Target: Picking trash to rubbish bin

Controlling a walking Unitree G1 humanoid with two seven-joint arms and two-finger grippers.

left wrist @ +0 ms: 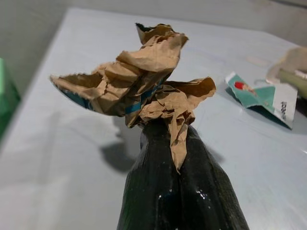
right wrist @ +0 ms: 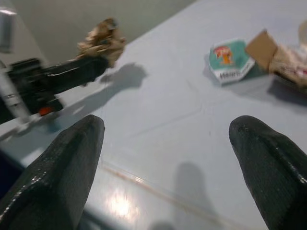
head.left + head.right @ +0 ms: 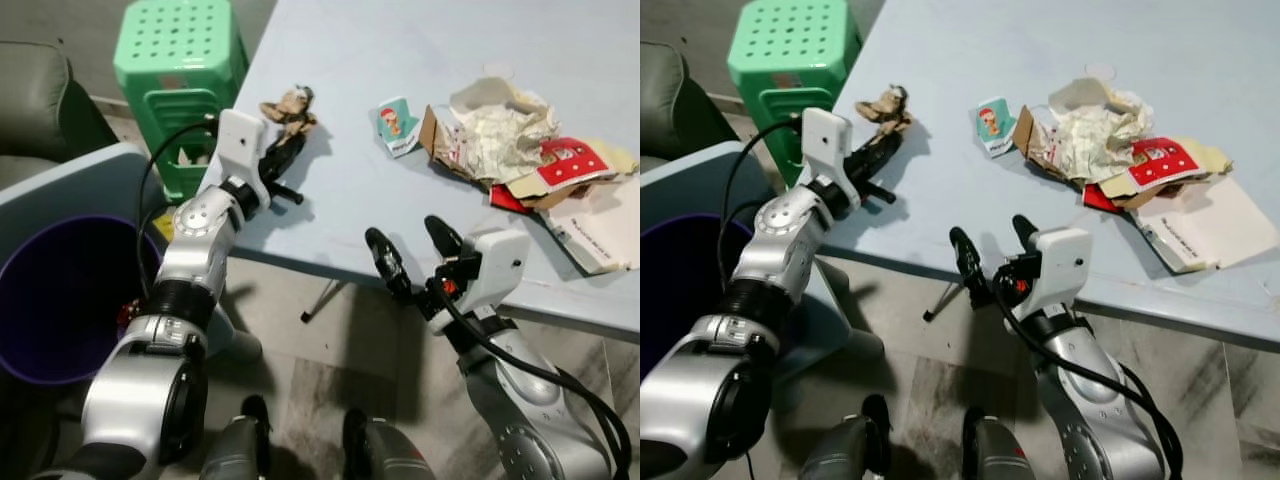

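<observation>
- Nearest to the camera, the robot's own two dark feet (image 3: 300, 445) are seen on the tiled floor (image 3: 330, 385), between the two silver arms.
- The right gripper (image 3: 413, 250) is held just at the near edge of the pale blue table (image 3: 420, 150). Its two black fingers (image 2: 57, 172) are spread wide apart and nothing is between them.
- On the robot's left, beside the table, a purple rubbish bin (image 3: 60, 300) is standing on a light blue seat, and its opening is seen from above.
- The left gripper (image 3: 290, 135) is reached over the left part of the table. Its fingers are pressed together on a crumpled brown paper scrap (image 1: 139, 76), which is pinched at its lower end and is lifted above the table top, so that a shadow is cast under it.
- A little farther, a small teal packet (image 3: 398, 125) with a red figure printed on it is lying flat on the table, apart from the scrap.
- To the right of the packet, a heap of trash (image 3: 520, 150) is lying: crumpled white paper in a torn brown box, a red and white carton, and flat papers.
- Behind the left arm, a green plastic stool (image 3: 180, 60) with a perforated seat is placed next to the table's far left edge.
</observation>
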